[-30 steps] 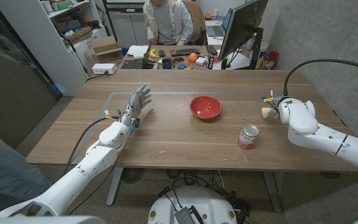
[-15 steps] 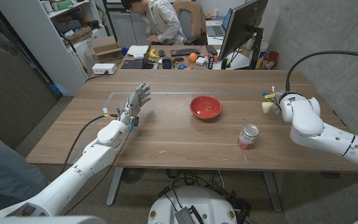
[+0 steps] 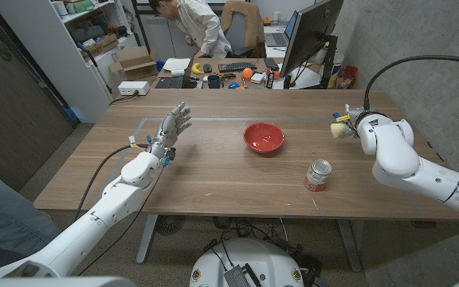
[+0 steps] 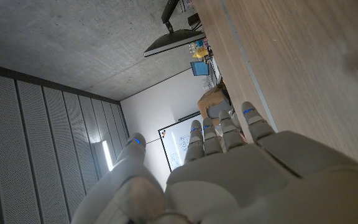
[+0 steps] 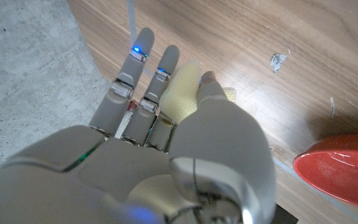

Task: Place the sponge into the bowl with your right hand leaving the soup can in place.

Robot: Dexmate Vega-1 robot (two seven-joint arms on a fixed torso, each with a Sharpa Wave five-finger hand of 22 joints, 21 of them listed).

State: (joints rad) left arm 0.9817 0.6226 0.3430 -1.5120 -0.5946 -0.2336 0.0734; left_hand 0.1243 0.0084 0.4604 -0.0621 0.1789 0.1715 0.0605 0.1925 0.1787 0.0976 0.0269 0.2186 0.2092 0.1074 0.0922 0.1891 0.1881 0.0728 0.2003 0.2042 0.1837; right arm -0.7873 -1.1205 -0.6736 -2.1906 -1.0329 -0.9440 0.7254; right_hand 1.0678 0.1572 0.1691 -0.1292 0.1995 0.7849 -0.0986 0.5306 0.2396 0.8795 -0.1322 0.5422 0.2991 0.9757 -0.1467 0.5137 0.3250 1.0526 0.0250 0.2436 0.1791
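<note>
Right hand (image 3: 347,123) pinches yellow sponge (image 3: 339,130), up off table (image 3: 213,171). Red bowl (image 3: 263,137) sits mid-table, soup can (image 3: 318,175) near it. Left hand (image 3: 171,131) spread, holds nothing.

You're in an office/lab: black flat monitor (image 3: 309,32), cluttered desk w/ dark keyboard (image 3: 237,68), open cardboard box (image 3: 136,62), person (image 3: 191,22) behind your wooden table (image 3: 213,171)

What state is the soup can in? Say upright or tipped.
Upright. In the head view the soup can stands on its base on the table, its round top facing up, apart from the bowl.
</note>
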